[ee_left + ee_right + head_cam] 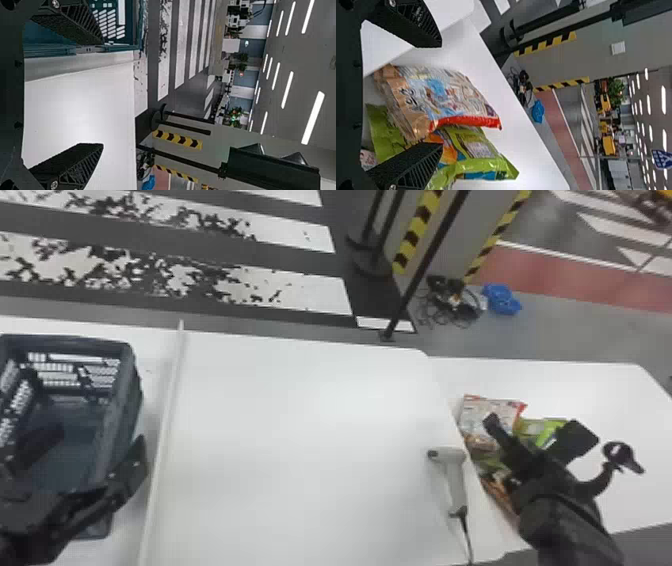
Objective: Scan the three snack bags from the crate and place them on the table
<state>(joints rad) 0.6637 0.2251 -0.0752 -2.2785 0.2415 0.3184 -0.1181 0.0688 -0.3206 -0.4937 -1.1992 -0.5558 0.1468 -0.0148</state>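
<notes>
Dragging the heap looks the likeliest mishap: the right tool [441, 95] has its fingers parted, gripping nothing, with the bags [451, 95] on the desk [625, 400] under and beside it. A low, sideways exit could hook the green bag [476, 148] — loose film catches easily. The scanner [456, 485] lies just left of that tool, so an inward swing might knock it. The left tool [102, 94], spread and unladen by the crate [131, 390], could snag its rim.
</notes>
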